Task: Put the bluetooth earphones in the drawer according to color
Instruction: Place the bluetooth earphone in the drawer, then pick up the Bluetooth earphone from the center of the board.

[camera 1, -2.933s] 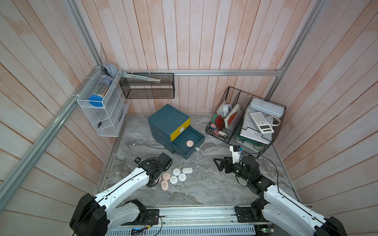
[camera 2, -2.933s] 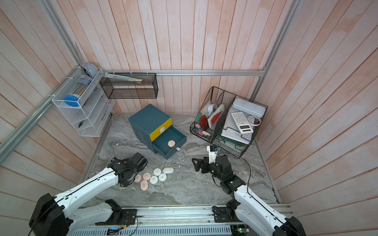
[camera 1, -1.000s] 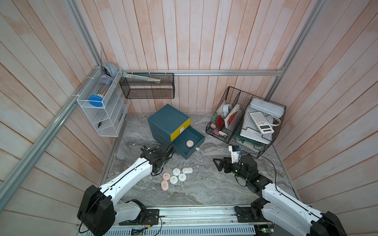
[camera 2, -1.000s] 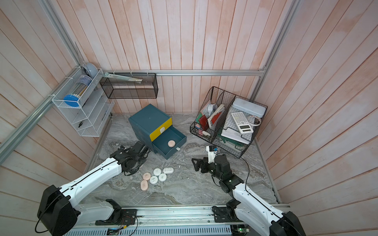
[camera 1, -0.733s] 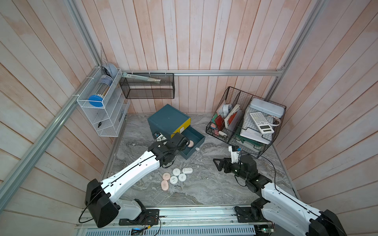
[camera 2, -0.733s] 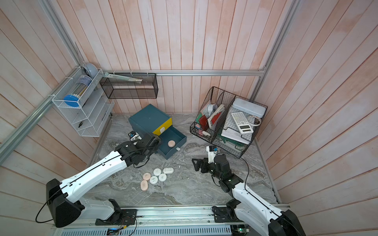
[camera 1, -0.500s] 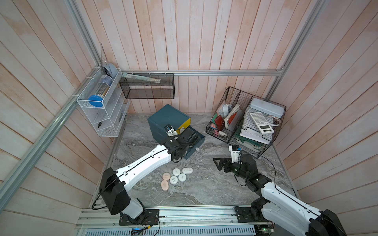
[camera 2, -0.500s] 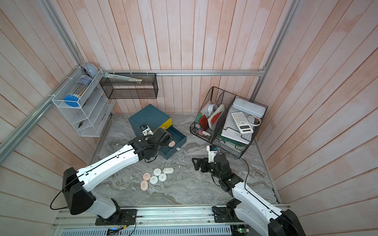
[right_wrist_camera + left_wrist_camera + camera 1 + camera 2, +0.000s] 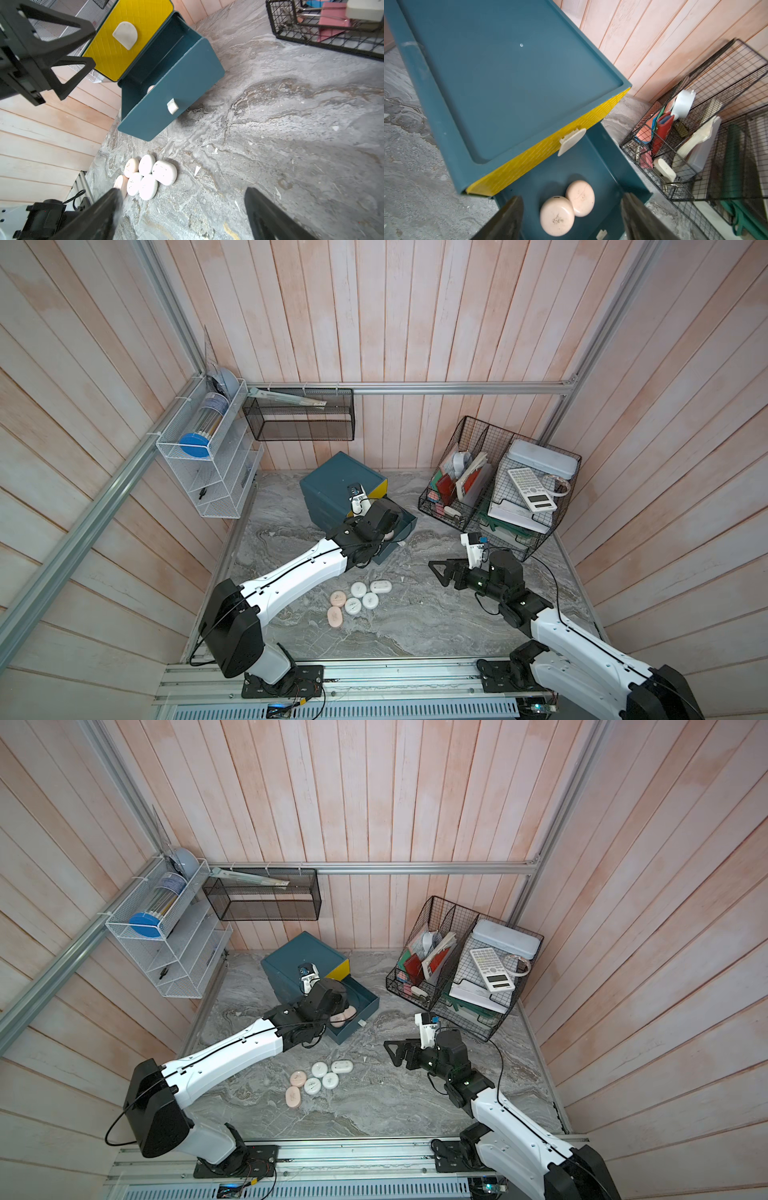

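Sitting on the table (image 9: pixel 415 626), a dark blue-green cabinet (image 9: pixel 338 485) with one yellow front (image 9: pixel 550 158) has a drawer (image 9: pixel 602 158) pulled out. The left pincer (image 9: pixel 572 209) hangs over it, spread wide, holding nothing. The right pincer (image 9: pixel 182 192) is spread too. Two smooth, round pink cases (image 9: pixel 557 216) lie touching in the drawer, right under the left pincer.

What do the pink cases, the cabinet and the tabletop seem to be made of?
Pink cases: likely hard plastic, smooth satin; soft highlights, small scuffs.
Cabinet: moulded plastic, matte teal; raised rim, rounded edges.
Tabletop: grey veined stone look, matte; marble or printed laminate, cannot tell.
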